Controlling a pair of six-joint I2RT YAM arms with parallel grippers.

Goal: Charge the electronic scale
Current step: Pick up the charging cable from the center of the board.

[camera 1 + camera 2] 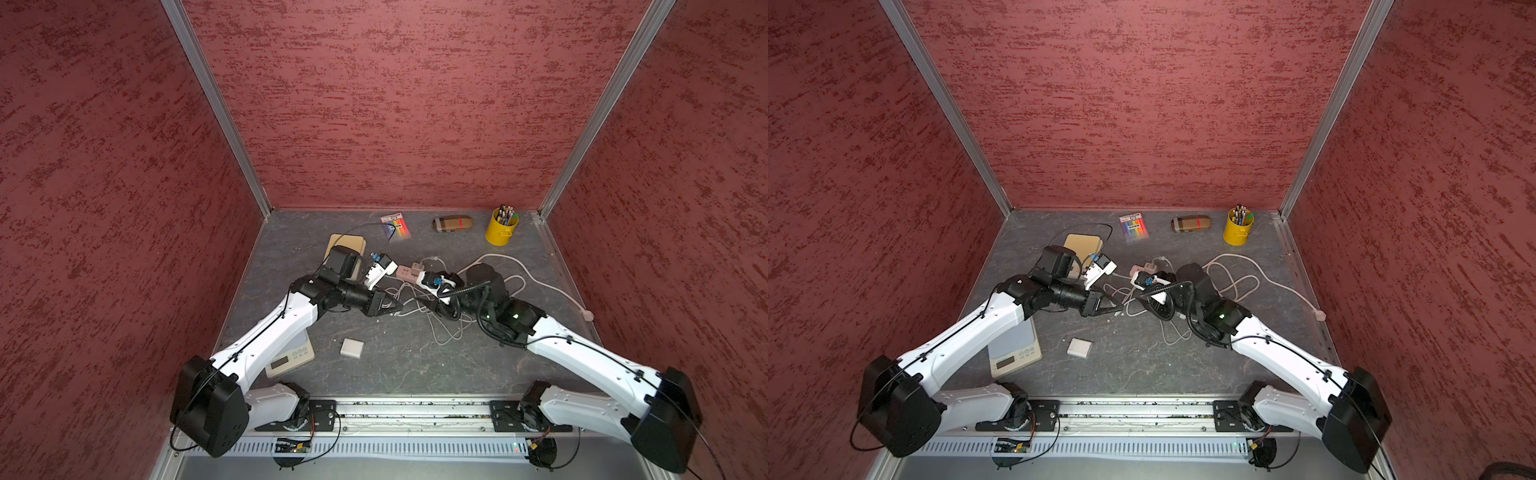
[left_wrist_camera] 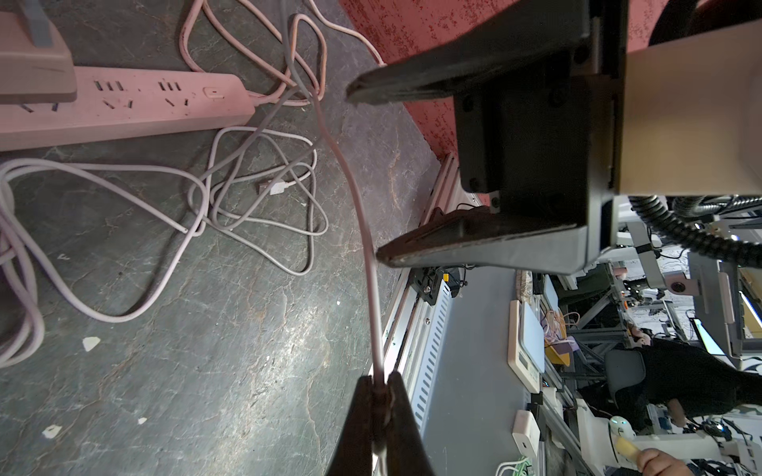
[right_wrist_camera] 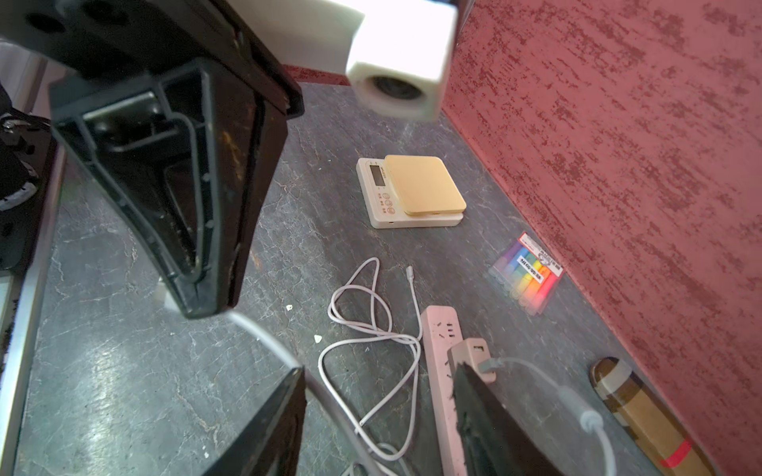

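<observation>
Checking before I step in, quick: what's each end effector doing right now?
Left end effector: closed, pinching the white cable.
Right end effector: open, gripping nothing.

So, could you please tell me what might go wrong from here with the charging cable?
The left gripper has its jaws shut on the cable, which crosses loose loops on the table; pulling may snag or knot them. Those loops lie beside the power strip, so a tug might drag it.

Mottled red walls (image 1: 374,104); grey veined tabletop (image 1: 415,365); gold-topped cream scale (image 3: 410,191); pink power strip (image 2: 123,107); white cable (image 2: 374,305); yellow pencil cup (image 1: 500,230); rainbow highlighters (image 3: 527,274).
</observation>
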